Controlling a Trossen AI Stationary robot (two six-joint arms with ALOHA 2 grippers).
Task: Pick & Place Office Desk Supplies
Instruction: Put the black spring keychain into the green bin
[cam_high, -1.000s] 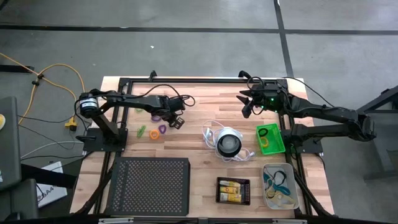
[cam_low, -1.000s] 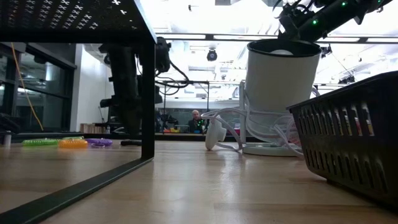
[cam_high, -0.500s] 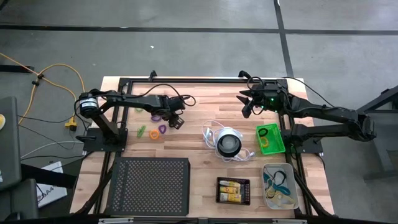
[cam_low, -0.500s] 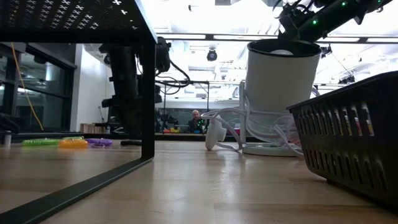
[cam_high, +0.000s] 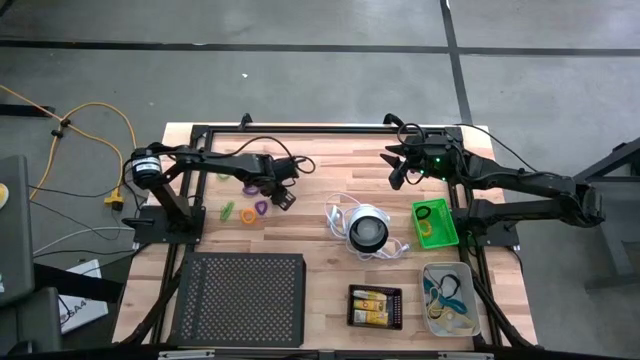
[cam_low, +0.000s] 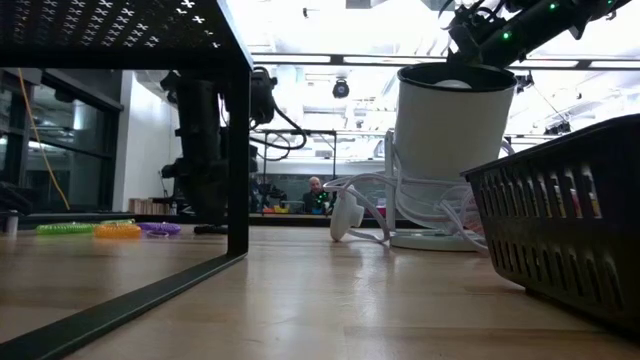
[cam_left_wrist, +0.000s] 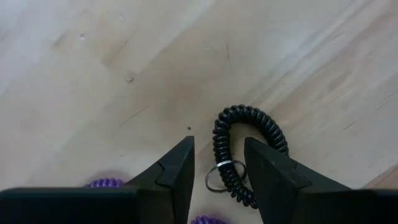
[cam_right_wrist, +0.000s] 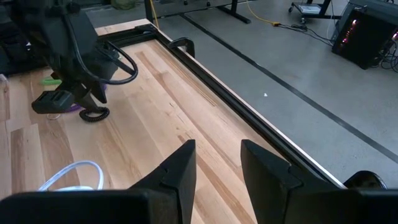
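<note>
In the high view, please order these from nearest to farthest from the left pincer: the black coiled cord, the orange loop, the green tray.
1. Black coiled cord, right at the left pincer.
2. Orange loop, toward the table's left side.
3. Green tray, far across on the right side.

I can read no text, label, brand, number or sign in any of my views. The yellow-and-white packs in the black tray are too small in the high view for any print to be made out. At the left edge of that view, a white sheet on the floor carries dark marks, but I cannot tell what they say.
</note>
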